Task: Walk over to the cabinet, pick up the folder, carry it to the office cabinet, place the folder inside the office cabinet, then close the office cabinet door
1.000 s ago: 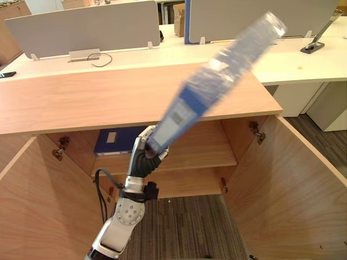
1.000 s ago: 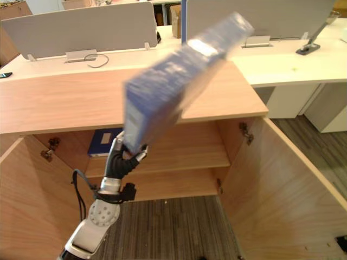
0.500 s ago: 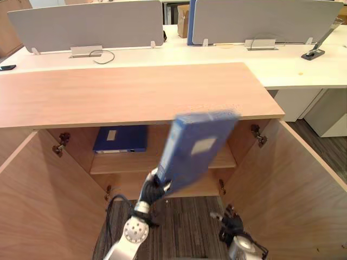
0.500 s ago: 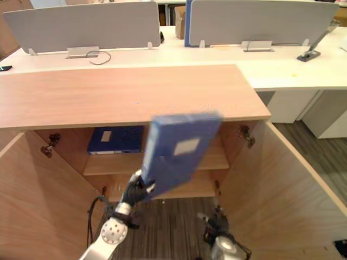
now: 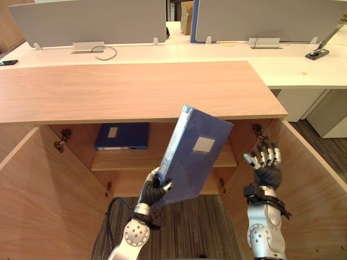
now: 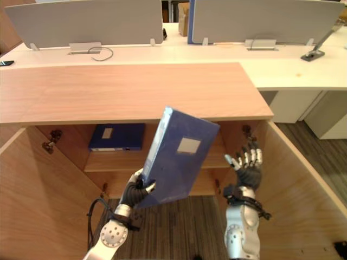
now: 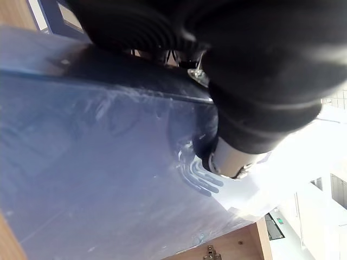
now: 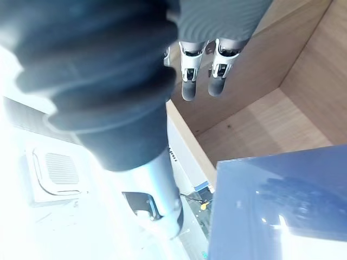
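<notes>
My left hand (image 5: 152, 189) is shut on the lower corner of a blue folder (image 5: 192, 154) with a grey label. It holds the folder upright and tilted, in front of the open wooden office cabinet (image 5: 135, 92). The folder's blue face lies right against the hand in the left wrist view (image 7: 92, 179). To the folder's right my right hand (image 5: 264, 162) is raised with its fingers straight and apart, touching nothing. Those fingers (image 8: 190, 70) point into the cabinet's inside. A second blue folder (image 5: 122, 136) lies flat on the cabinet's upper shelf at the left.
Both cabinet doors stand swung open, the left door (image 5: 38, 206) and the right door (image 5: 309, 189). Behind the cabinet a white desk (image 5: 303, 65) carries grey divider screens (image 5: 92, 19). Grey striped carpet (image 5: 190, 227) shows below the shelves.
The left hand has swung the folder down from above the cabinet top to in front of the opening. The right hand has risen into view beside it.
</notes>
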Motion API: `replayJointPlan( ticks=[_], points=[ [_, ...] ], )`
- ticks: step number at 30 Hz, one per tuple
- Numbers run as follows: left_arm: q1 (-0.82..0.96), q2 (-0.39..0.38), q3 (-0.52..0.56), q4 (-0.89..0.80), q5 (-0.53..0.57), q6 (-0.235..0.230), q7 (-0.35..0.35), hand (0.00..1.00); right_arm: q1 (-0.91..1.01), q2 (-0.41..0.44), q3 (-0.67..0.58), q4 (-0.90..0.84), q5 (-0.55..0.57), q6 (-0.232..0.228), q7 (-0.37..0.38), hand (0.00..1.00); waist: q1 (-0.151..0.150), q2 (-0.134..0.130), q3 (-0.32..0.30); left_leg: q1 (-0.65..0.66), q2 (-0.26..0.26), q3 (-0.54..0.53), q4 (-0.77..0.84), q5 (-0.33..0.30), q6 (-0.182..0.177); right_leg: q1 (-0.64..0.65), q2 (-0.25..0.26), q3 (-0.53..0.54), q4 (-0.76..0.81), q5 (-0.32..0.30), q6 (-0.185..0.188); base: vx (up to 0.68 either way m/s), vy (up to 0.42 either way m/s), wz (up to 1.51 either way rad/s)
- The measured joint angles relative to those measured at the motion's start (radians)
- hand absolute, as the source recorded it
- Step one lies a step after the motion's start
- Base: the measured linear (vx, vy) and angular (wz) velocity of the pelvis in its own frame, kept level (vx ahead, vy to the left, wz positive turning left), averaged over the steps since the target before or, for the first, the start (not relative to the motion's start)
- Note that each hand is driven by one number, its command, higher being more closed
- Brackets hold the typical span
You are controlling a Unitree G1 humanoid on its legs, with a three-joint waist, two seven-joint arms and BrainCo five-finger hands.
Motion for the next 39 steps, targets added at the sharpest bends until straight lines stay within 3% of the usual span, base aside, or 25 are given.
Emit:
replayJointPlan(
  ticks=[10, 17, 20, 26, 32, 39],
  points=[
    [-0.005, -0.037, 0.016, 0.0, -0.001, 0.0, -0.021, 1.0, -0.02, -0.002, 0.062, -0.002, 0.221, 0.002, 0.118, 0.0, 0.004, 0.0, 0.0, -0.019, 0.004, 0.009, 0.012, 0.0, 0.0, -0.028, 0.003, 0.013, 0.018, 0.0, 0.004, -0.02, 0.006, -0.03],
    [-0.008, -0.049, 0.014, -0.017, -0.038, 0.0, -0.053, 1.0, -0.022, -0.001, 0.105, 0.012, 0.271, 0.019, 0.177, 0.0, 0.008, 0.0, 0.0, -0.018, 0.005, 0.008, 0.013, 0.0, 0.0, -0.026, 0.003, 0.013, 0.02, 0.0, 0.004, 0.0, 0.0, 0.0],
    [-0.008, -0.048, 0.012, -0.083, -0.138, -0.002, -0.085, 1.0, -0.025, -0.002, 0.103, 0.029, 0.293, 0.022, 0.192, 0.0, 0.007, 0.001, -0.001, -0.017, 0.006, 0.007, 0.016, 0.0, 0.0, -0.025, 0.003, 0.013, 0.022, 0.0, 0.004, -0.01, 0.004, 0.0],
    [-0.047, 0.008, 0.064, -0.199, -0.643, -0.038, -0.3, 1.0, -0.064, -0.021, 0.052, 0.043, 0.303, 0.031, 0.222, 0.0, 0.004, 0.001, -0.003, -0.015, 0.006, 0.006, 0.02, 0.002, -0.002, -0.023, 0.003, 0.013, 0.028, 0.0, 0.004, -0.02, 0.005, 0.0],
    [-0.063, 0.031, 0.116, -0.227, -0.948, -0.038, -0.446, 1.0, -0.079, -0.023, 0.015, 0.087, 0.301, 0.036, 0.24, 0.0, 0.002, 0.001, -0.005, -0.014, 0.006, 0.005, 0.02, 0.004, -0.002, -0.023, 0.003, 0.013, 0.031, 0.0, 0.004, -0.01, 0.002, 0.0],
    [-0.084, 0.03, 0.17, -0.252, -0.986, -0.038, -0.494, 1.0, -0.099, -0.024, -0.015, 0.102, 0.279, 0.051, 0.25, 0.0, -0.001, 0.0, -0.007, -0.014, 0.007, 0.005, 0.02, 0.005, -0.003, -0.024, 0.004, 0.013, 0.031, 0.001, 0.005, 0.0, 0.0, 0.0]
  ],
)
